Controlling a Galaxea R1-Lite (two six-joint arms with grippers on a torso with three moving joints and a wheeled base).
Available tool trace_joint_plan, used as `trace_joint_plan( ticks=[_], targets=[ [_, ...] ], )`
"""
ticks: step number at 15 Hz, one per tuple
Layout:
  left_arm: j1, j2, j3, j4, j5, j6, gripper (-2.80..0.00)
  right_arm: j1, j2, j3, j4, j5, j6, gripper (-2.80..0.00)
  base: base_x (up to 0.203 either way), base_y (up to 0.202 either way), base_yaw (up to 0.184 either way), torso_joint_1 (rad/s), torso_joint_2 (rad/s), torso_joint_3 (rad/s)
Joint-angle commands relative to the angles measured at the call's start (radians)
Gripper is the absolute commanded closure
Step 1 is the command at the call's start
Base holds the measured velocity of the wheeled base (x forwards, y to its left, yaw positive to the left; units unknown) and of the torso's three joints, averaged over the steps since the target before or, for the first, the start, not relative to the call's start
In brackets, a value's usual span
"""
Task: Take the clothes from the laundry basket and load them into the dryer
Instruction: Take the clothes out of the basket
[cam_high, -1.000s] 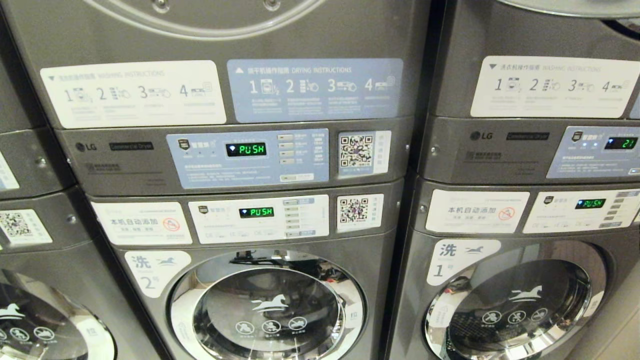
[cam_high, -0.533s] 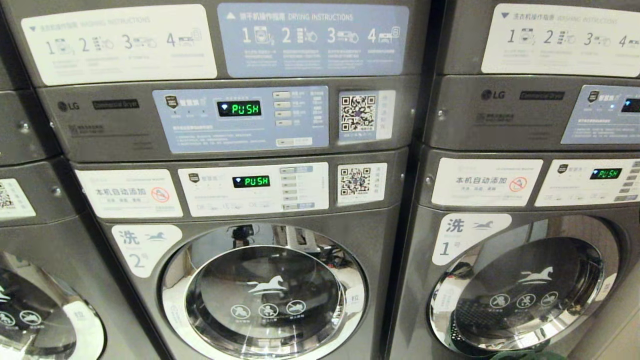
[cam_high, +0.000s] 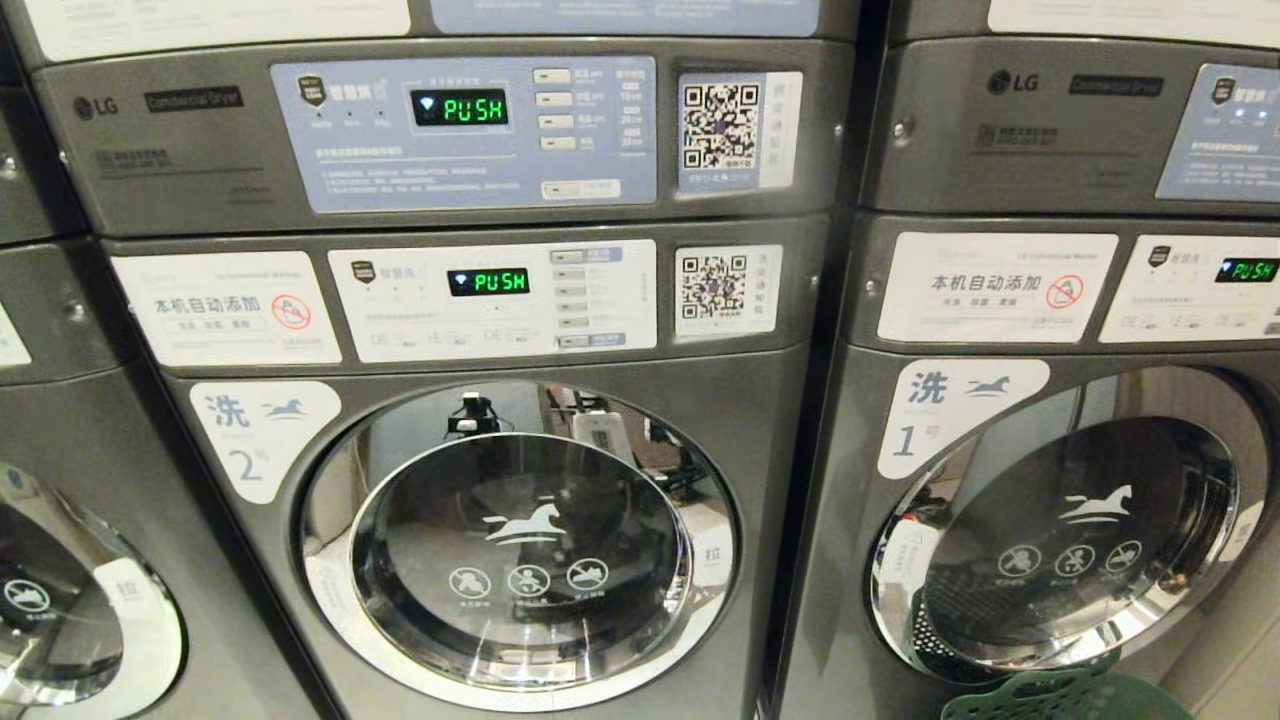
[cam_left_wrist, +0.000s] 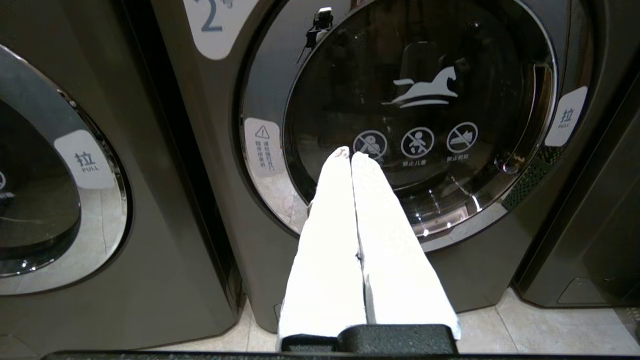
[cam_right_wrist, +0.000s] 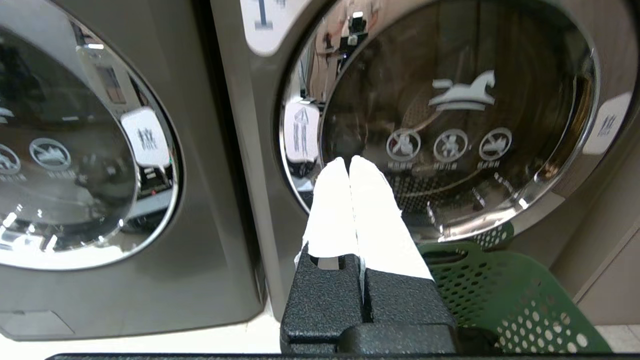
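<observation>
So, left to right: the left gripper (cam_left_wrist: 350, 156) hangs pinched shut and empty before washer 2's door (cam_high: 520, 545), the right gripper (cam_right_wrist: 348, 164) likewise closed before washer 1's door (cam_high: 1075, 530). The laundry basket (cam_high: 1060, 697) sits below that. No clothes visible; they'd be soft and floppy, so pinch a bunched fold.

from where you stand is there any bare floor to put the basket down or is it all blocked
Bare tile floor shows below washer 2, running toward the next machine's foot. A lighter strip of floor lies below the machines in the right wrist view. The green basket fills the spot before washer 1.
</observation>
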Motion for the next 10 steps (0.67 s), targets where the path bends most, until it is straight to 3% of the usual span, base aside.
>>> trace_joint_plan(
  ticks=[1, 5, 10],
  targets=[
    [0.0, 0.0, -0.001, 0.0, -0.001, 0.0, 0.0, 0.0, 0.0, 0.0, 0.0, 0.001, 0.0, 0.0, 0.0, 0.0, 0.0, -0.118, 0.46, 0.339],
    [0.0, 0.0, -0.001, 0.0, -0.004, 0.006, 0.0, 0.0, 0.0, 0.0, 0.0, 0.0, 0.0, 0.0, 0.0, 0.0, 0.0, -0.094, 0.45, 0.354],
    [0.0, 0.0, 0.0, 0.0, -0.009, 0.032, 0.0, 0.0, 0.0, 0.0, 0.0, 0.001, 0.0, 0.0, 0.0, 0.0, 0.0, 0.001, 0.04, 0.025]
  ],
)
